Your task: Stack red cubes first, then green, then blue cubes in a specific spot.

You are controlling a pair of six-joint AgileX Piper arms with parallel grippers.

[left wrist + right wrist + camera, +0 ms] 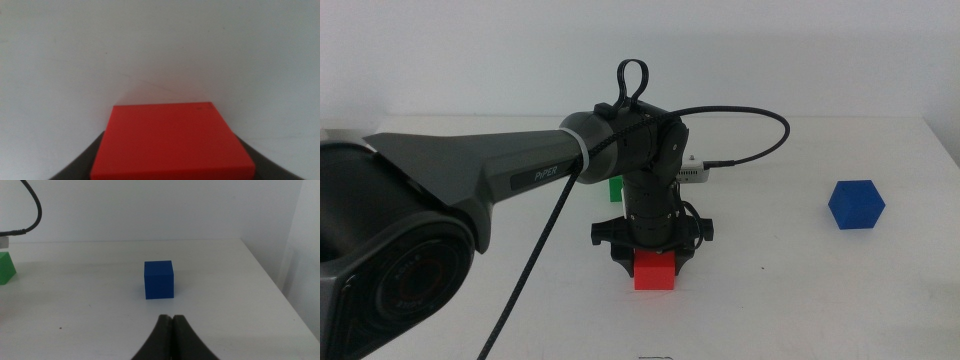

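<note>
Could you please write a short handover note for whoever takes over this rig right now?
Left gripper: down at the table's middle, jaws closed on either side of the red cube, which sits at table level; whether it rests on the surface cannot be told.
Right gripper: waiting out of the middle view, jaws shut and holding nothing, pointed at the blue cube.
Green cube: behind the left arm, mostly hidden.
Blue cube: alone on the table's right side.
Done: nothing stacked yet.
Left: settle red at the spot, then green on it, then blue on top.
</note>
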